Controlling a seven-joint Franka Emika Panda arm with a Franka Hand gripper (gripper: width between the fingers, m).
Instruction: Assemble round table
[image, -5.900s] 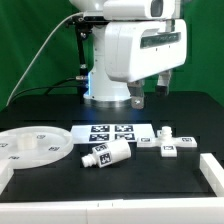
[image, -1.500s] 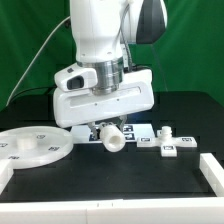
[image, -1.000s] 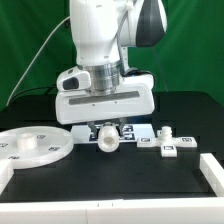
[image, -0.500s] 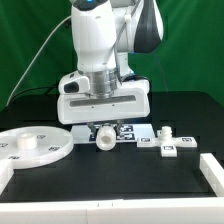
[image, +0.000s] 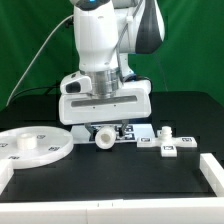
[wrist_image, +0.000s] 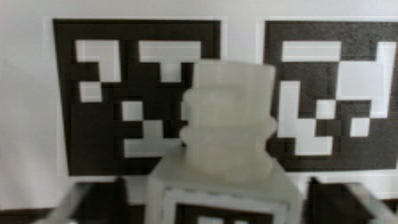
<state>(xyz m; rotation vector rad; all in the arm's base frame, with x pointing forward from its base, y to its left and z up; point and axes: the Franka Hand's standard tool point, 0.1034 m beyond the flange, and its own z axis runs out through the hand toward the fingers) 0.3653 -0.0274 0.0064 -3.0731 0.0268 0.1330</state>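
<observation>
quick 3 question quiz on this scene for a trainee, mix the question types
1. True or false: the gripper is shut on the short post.
2. Where is the round disc? A: flat on the table, at the exterior view's left. B: held in the gripper. C: stacked on top of the short post.
3. Fill in: in the wrist view, the black-and-white tags behind the short post belong to the ____ board.

Key:
1. False
2. A
3. marker (the marker board)
</observation>
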